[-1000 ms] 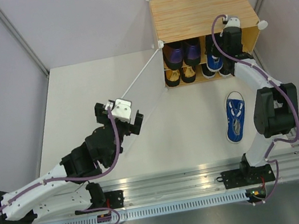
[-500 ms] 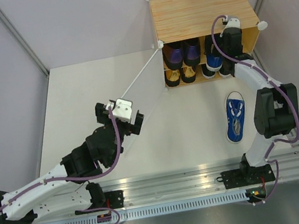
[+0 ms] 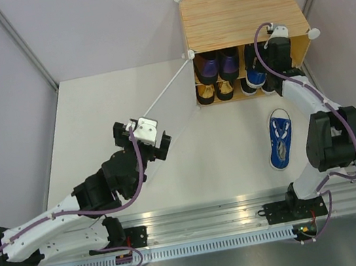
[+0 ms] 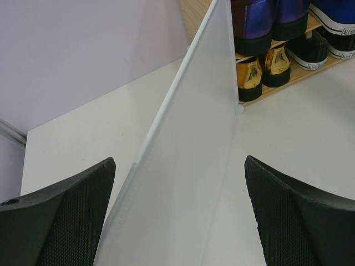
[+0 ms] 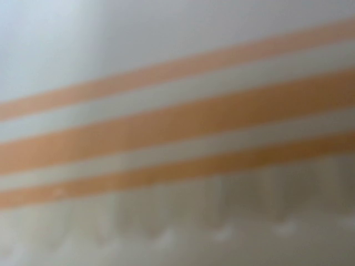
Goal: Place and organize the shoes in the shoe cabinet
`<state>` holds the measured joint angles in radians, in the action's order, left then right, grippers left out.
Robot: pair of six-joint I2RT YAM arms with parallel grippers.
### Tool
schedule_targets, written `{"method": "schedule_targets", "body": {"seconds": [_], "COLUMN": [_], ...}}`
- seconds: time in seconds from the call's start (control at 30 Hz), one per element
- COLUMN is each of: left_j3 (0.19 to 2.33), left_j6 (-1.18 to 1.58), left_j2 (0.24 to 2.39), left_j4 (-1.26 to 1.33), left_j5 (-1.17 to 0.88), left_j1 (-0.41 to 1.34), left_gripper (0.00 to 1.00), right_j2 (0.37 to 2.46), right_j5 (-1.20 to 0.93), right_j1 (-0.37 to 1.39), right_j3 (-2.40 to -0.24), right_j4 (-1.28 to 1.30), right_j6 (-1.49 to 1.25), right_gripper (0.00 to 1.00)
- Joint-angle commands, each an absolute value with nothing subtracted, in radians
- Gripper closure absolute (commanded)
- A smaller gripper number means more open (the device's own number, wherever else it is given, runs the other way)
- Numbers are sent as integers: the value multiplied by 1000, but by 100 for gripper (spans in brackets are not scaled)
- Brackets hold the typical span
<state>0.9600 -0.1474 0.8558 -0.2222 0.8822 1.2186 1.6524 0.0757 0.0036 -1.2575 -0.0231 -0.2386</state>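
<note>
The shoe cabinet (image 3: pixel 240 15) stands at the back, its white door (image 3: pixel 165 90) swung out towards the left arm. Purple shoes (image 3: pixel 218 65) fill the upper left bay and gold shoes (image 3: pixel 215 90) the lower left. Black shoes (image 4: pixel 310 52) sit lower right, with a blue sneaker (image 3: pixel 255 72) above them. A second blue sneaker (image 3: pixel 280 139) lies on the table. My left gripper (image 4: pixel 179 160) is open and straddles the door's free edge (image 4: pixel 188 138) without touching it. My right gripper (image 3: pixel 276 54) reaches into the upper right bay, fingers hidden. Its wrist view is a blur of orange and white stripes.
The open door cuts diagonally across the table (image 3: pixel 104 104) between the left arm and the cabinet. Grey walls close the left and right sides. A metal rail (image 3: pixel 201 222) carries both arm bases at the near edge.
The right wrist has edged slightly right and down at the cabinet's mouth, and the cabinet has shifted a touch with it. The left arm has not moved.
</note>
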Motion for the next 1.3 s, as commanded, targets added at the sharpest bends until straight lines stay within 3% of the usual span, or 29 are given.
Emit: {"method": "schedule_targets", "body": {"seconds": [0.0, 0.63, 1.27], "left_j3": [979, 979, 980], "left_j6": [-179, -176, -175], "left_j2": [842, 828, 836], "left_j4": [-204, -204, -204], "left_j5": [890, 882, 882], "left_j1": [1216, 1216, 1216], "left_gripper": [0, 1, 0], "right_j2": [1540, 1486, 1444], "right_j5": [46, 23, 8], "right_j1": [6, 6, 6], "right_j3": [-1278, -1045, -1153], "right_j4": [-121, -403, -236], "right_j6": [-255, -69, -120], "right_gripper": [16, 18, 19]}}
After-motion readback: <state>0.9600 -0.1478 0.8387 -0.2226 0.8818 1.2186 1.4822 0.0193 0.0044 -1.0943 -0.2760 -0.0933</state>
